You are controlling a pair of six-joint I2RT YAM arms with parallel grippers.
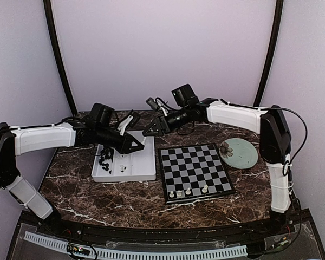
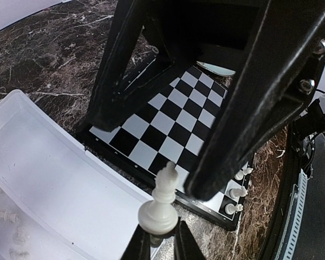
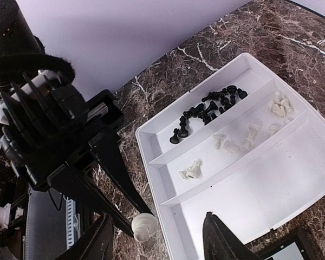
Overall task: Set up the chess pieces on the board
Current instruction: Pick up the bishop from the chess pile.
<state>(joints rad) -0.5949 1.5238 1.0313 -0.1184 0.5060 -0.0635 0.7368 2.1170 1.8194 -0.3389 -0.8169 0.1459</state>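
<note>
white piece (image 2: 160, 201) pinched at its base in my left gripper (image 2: 157, 237), by a corner of the tray (image 2: 43, 162), long axis pointing straight out of that grip; i read it as sitting off-centre between the wide-open jaws of the right gripper (image 3: 160, 216); board (image 1: 194, 168) lies further right.

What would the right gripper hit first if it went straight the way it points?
Probably the white piece held in my left gripper, framed between the open fingers of the right gripper; depth unclear.
</note>
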